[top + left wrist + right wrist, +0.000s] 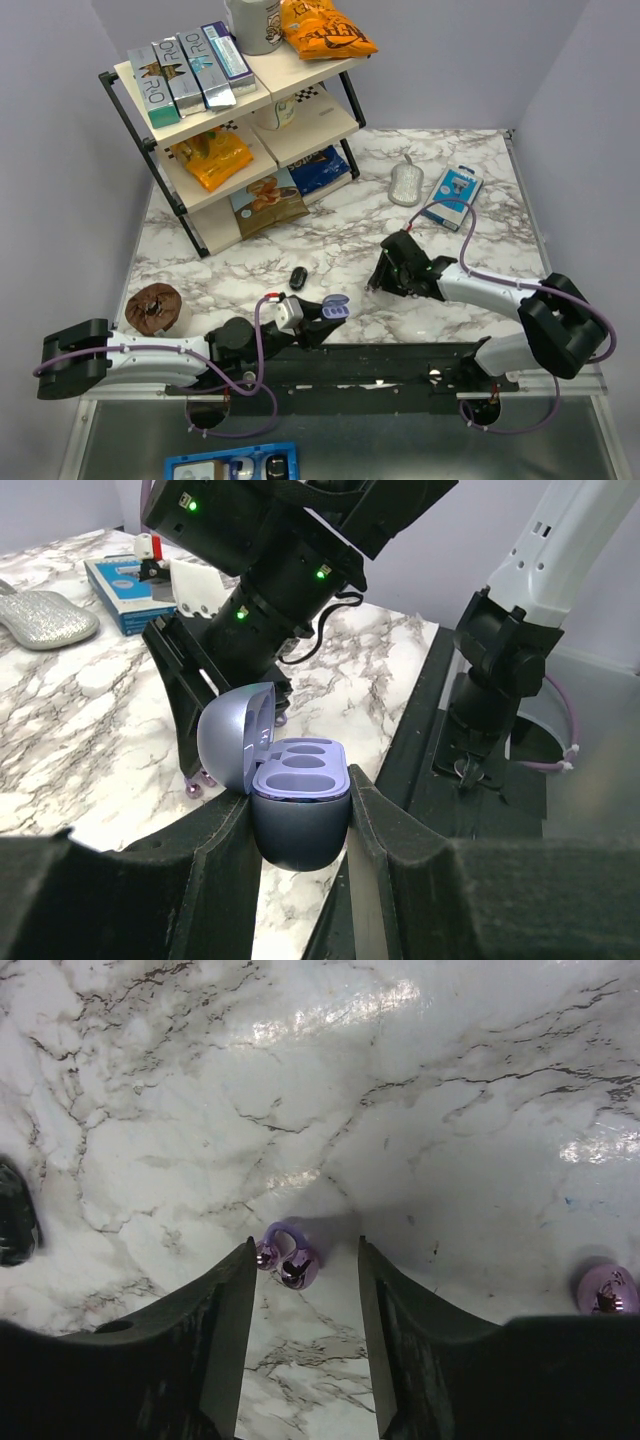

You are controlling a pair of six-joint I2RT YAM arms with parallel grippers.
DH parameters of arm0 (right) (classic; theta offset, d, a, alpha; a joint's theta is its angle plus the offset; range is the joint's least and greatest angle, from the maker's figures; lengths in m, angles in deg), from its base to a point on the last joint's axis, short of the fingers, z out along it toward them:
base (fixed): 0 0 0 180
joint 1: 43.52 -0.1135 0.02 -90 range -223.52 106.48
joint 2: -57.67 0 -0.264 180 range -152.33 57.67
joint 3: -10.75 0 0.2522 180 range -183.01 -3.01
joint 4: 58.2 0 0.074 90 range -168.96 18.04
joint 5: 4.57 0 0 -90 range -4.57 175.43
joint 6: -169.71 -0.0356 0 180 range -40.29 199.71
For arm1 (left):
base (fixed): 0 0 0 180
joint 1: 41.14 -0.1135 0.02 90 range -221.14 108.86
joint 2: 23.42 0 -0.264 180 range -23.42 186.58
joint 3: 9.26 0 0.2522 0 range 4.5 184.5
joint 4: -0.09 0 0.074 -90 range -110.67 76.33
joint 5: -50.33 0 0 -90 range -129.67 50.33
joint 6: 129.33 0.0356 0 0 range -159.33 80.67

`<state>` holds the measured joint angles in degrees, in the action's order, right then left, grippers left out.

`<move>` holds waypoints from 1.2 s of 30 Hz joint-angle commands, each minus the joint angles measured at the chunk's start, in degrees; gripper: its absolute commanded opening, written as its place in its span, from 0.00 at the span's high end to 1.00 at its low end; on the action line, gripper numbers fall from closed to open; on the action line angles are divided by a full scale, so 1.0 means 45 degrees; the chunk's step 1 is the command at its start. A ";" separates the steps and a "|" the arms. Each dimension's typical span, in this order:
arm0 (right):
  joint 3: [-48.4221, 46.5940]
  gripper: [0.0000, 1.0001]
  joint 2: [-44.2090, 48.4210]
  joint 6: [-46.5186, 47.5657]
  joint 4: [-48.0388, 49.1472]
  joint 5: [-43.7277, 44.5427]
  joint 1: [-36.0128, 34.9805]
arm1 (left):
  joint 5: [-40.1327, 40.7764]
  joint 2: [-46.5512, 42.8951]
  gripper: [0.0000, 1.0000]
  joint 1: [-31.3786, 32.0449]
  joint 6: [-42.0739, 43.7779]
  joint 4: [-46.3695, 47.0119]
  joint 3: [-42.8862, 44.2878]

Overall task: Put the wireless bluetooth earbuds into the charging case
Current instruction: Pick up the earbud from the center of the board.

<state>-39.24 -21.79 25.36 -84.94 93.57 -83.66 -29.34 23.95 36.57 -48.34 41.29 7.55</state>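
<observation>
Right wrist view tells most of it: the right gripper [306, 1245] hangs over the marble table [450, 1080] with its jaws parted and nothing in them. One small lilac earbud [287, 1260] lies on the stone right in the gap at the fingertips, crowded close to one finger and well short of the other. From where I stand its length seems to slant across the gap rather than along it, though it is too tiny to be sure. The second earbud [605, 1291] lies outside the far finger, well apart, and a dark oval object [14, 1222] lies off beyond the near one. The left gripper [322, 313] is clamped narrow on the charging case [295, 805], lid flipped back, both wells up and empty, held near the right jaws. The right arm is plainly the nearer one to both buds. I'd say the pinch wants the jaws centred on the bud first.
</observation>
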 commanded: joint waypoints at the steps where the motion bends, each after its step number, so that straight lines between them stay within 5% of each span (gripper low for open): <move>1: -0.0387 0.44 0.0157 0.0396 -0.0437 0.0593 0.0014 | 0.0244 -0.0020 1.00 0.0074 0.0148 0.0208 -0.1517; 7: -0.0894 0.46 0.1193 0.2499 -0.0770 0.0847 0.0014 | 0.0147 0.0195 1.00 0.0074 0.0129 0.0345 -0.1459; 14: -0.3002 0.69 -0.0641 0.5650 -0.1335 0.0008 0.0033 | 0.0088 0.0195 1.00 0.0074 0.0148 0.0345 -0.1439; 17: -0.3316 0.71 -0.1422 0.5963 -0.1356 -0.0051 0.0053 | 0.0010 0.0137 1.00 0.0074 0.0167 0.0268 -0.1439; 36: -0.1756 0.62 -0.1776 0.6140 -0.0927 -0.0871 0.0053 | 0.0068 0.0351 1.00 0.0074 -0.0008 0.0404 -0.1537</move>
<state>-49.73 -29.70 52.60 -89.59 92.02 -83.64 -29.19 24.50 36.57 -48.32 40.61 7.55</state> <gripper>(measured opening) 0.375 0.416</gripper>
